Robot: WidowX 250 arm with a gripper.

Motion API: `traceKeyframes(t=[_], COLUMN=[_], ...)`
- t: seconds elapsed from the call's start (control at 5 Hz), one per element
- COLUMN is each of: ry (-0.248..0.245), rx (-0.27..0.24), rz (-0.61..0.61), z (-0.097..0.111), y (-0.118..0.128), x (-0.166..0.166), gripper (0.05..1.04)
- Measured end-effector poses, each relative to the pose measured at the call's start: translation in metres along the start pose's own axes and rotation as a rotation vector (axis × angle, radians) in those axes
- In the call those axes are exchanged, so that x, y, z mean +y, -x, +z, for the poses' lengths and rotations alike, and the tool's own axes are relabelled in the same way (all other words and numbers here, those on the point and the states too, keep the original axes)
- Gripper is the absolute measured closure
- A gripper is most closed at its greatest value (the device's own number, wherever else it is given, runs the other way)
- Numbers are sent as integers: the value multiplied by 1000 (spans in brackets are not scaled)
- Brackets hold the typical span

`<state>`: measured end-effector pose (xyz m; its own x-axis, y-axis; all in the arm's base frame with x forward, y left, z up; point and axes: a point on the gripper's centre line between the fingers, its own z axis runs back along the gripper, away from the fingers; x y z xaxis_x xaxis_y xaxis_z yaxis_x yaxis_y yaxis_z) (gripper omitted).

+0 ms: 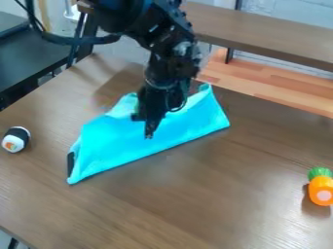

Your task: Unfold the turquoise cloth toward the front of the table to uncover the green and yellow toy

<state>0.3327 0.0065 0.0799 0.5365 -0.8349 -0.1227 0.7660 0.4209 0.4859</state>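
Observation:
The black gripper hangs down over the middle of a bright turquoise cloth, its tip in front of the cloth's surface. Whether it touches the cloth I cannot tell. The cloth lies folded on the brown table, its long front edge slanting from lower left to upper right, with a black patch at its left end. Part of the cloth's back side is hidden behind the arm.
A toy sushi roll lies at the table's left. An orange toy carrot with a green top is at the right edge. Behind the brown table stand a bench and a dark surface.

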Motion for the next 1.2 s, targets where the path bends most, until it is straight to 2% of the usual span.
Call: traceKeyframes(t=[0.4,1.0,1.2], ry=[7,-5,63], rx=[-24,-32,-9], rz=[-78,-159,-172], z=[18,26,28], y=[8,-5,-11], x=[-43,-89,-108], gripper=[1034,1034,1034])
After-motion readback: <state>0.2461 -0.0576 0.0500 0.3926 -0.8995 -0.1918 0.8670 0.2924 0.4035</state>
